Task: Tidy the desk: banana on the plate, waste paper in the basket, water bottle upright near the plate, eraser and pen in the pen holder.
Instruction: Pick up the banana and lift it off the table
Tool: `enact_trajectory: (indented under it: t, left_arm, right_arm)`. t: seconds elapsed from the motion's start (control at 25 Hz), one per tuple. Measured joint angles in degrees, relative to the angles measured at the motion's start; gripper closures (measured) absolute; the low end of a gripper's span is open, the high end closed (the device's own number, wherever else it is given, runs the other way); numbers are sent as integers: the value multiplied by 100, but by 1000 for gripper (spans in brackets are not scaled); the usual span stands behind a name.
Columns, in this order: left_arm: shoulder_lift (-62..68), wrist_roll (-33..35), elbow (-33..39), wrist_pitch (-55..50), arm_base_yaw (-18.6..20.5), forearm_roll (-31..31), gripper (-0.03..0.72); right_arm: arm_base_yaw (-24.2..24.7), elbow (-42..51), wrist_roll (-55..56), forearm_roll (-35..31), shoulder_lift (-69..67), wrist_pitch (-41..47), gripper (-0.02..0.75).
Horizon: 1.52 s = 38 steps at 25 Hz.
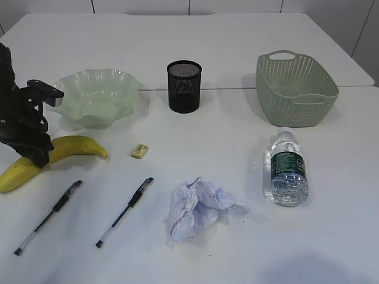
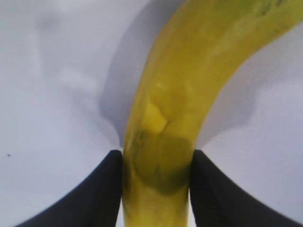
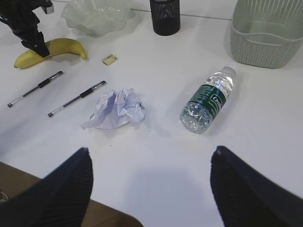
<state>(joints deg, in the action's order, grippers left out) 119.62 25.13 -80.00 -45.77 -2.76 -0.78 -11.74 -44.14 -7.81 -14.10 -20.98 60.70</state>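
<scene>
Now the banana [image 2: 165,109] lies on the table [image 1: 249,35] at seven o'clock from the plate [image 1: 98,94], and my left gripper [image 2: 157,184] pinches its middle, both fingers touching the peel. My right gripper [image 3: 151,184] hangs spread wide above the near edge.

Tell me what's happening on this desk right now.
The left claw sits down around the middle of the banana, its fingers against both sides; the banana lies on the table beside the green plate. The right claw hangs open above the table's near edge, holding nothing. Nothing else is tidied yet: the bottle lies on its side, the crumpled paper, two pens and eraser are loose, and the basket shows no paper in it.
</scene>
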Motion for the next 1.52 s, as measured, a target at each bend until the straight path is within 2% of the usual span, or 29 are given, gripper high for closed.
enact_trajectory:
  t: [0.48,0.84,1.12,1.52]
  left_arm:
    - [-27,0,-49,-570,0,237,393]
    - [-578,0,-49,-1102,-75,437,393]
    - [-951,0,-49,-1146,-323,495,393]
    - [-1121,0,-49,-820,-333,750,393]
  right_arm:
    - [0,0,0,0,0,0,165]
    - [0,0,-32,0,0,0,165]
    - [0,0,-42,-122,0,0,165]
    - [0,0,-42,-246,0,0,165]
